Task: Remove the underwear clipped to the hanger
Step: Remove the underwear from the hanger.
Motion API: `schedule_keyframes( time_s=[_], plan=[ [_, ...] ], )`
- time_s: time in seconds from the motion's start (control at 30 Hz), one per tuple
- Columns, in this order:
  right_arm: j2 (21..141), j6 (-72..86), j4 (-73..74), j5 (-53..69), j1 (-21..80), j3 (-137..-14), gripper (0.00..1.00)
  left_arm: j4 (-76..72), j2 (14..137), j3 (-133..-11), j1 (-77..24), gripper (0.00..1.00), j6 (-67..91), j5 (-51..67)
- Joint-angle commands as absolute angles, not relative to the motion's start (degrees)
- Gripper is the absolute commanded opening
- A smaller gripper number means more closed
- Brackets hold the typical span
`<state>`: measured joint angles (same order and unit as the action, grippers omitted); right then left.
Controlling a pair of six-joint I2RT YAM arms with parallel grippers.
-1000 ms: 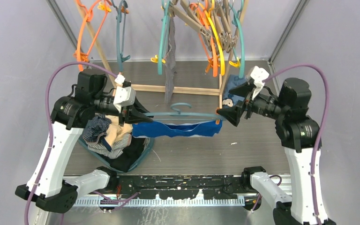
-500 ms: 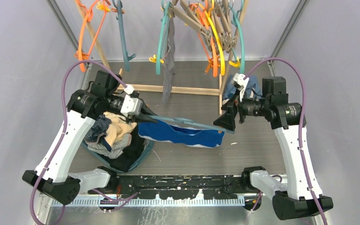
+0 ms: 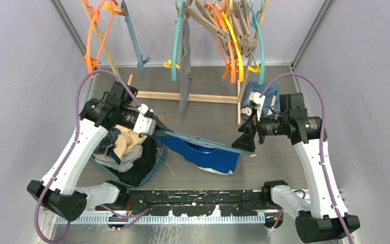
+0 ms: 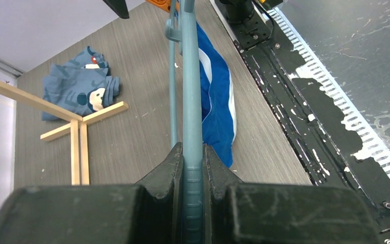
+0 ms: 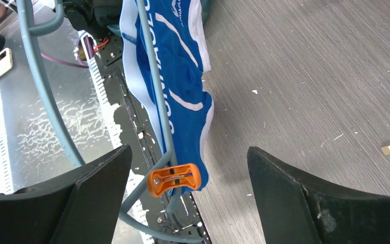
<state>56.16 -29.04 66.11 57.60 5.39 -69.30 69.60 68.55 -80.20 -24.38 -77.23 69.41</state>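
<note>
My left gripper (image 3: 157,133) is shut on the left end of a teal hanger (image 3: 203,142); the wrist view shows its jaws clamped on the bar (image 4: 192,147). Bright blue underwear (image 3: 209,156) with white trim hangs under the hanger. An orange clip (image 5: 174,179) at the hanger's right end pinches its corner. My right gripper (image 3: 244,142) is open and empty just right of that end. In its wrist view the clip sits between the spread jaws (image 5: 189,152), touching neither. The blue underwear also shows in both wrist views (image 4: 214,96) (image 5: 168,61).
A dark basket (image 3: 152,168) at the left holds a pile of striped, beige and grey garments (image 3: 122,147). A blue cartoon-face garment (image 3: 258,96) lies behind my right arm. A wooden rack (image 3: 183,96) with several hangers stands at the back. A black rail (image 3: 193,195) runs along the near edge.
Both arms have swung lower and nearer, and the hanger now slants down to the right. The blue underwear has come nearer and sags lower. My left gripper has kept hold of the hanger.
</note>
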Motion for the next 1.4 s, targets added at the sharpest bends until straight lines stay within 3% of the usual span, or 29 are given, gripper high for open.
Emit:
schedule_keyframes(
  time_s=[0.0,0.6,0.97,1.1,1.3,1.37],
  plan=[
    [53.41,-30.33,67.0,58.46,5.27,-68.91,0.88,69.31,68.02,-80.38,-24.62,0.0,-80.63,71.69],
    [55.33,-33.72,68.2,58.94,5.27,-67.94,0.58,69.21,68.08,-79.62,-24.61,0.0,-82.15,70.67],
    [57.26,-37.73,70.27,58.92,5.26,-67.83,0.54,69.48,67.41,-79.39,-24.61,0.0,-82.81,70.02],
    [57.91,-39.54,71.33,59.58,5.32,-67.94,0.44,69.38,67.23,-79.29,-24.65,0.0,-83.05,69.26],
    [58.24,-40.18,71.09,59.81,5.27,-68.79,0.15,67.7,66.39,-78.34,-24.63,0.0,-80.53,69.07],
    [58.46,-40.18,70.7,59.77,5.27,-68.9,0.1,65.86,66.21,-77.77,-24.61,0.0,-78.46,69.07]
  ],
)
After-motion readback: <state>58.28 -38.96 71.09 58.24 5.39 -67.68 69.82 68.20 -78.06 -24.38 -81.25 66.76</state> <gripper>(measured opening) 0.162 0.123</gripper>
